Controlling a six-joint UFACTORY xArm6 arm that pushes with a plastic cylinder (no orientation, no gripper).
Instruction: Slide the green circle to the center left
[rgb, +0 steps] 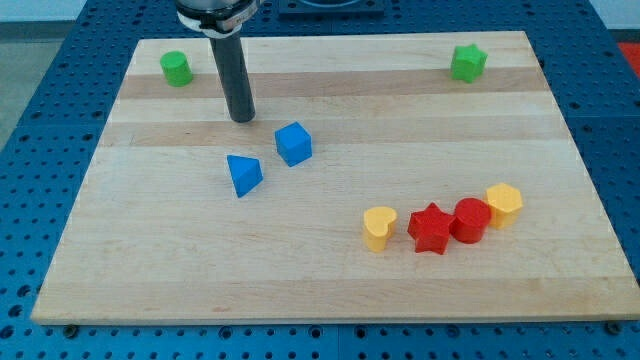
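Observation:
The green circle (176, 68), a short green cylinder, stands near the board's top left corner. My tip (242, 118) rests on the board to the right of it and lower, well apart from it. The rod rises from the tip to the view's top. A blue cube (293, 143) sits just right of the tip and a little lower. A blue triangle (243, 174) lies below the tip.
A green star (467, 62) stands near the top right corner. At the lower right, a yellow heart (379, 227), a red star (431, 228), a red cylinder (470, 220) and a yellow hexagon (503, 203) form a row. The wooden board (150, 260) lies on a blue perforated table.

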